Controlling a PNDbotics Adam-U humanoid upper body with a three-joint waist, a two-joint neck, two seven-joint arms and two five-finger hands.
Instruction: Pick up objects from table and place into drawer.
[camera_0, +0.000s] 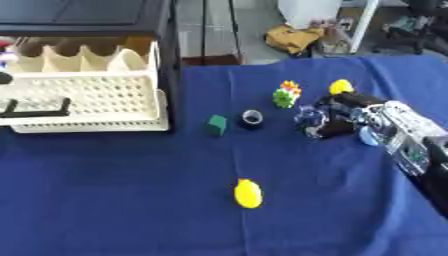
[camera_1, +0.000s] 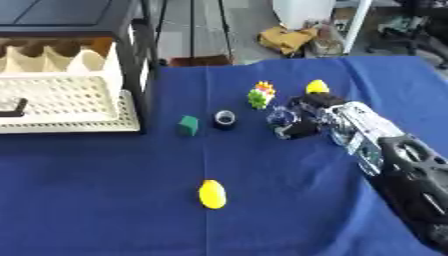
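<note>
My right hand (camera_0: 337, 119) rests on the blue tablecloth (camera_0: 131, 200), fingers curled around a small bluish object (camera_0: 306, 116). The open drawer (camera_0: 87, 100) sits well apart.

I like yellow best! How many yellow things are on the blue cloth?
2. One yellow oval thing lies alone near the front. The other yellow thing sits at the back, just behind the robot's right hand. The hand may hide more.

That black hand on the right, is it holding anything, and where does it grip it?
It cannot be told for sure. The right hand has its fingers curled beside the small toys, but no object shows clearly inside them. The left hand is not in view.
</note>
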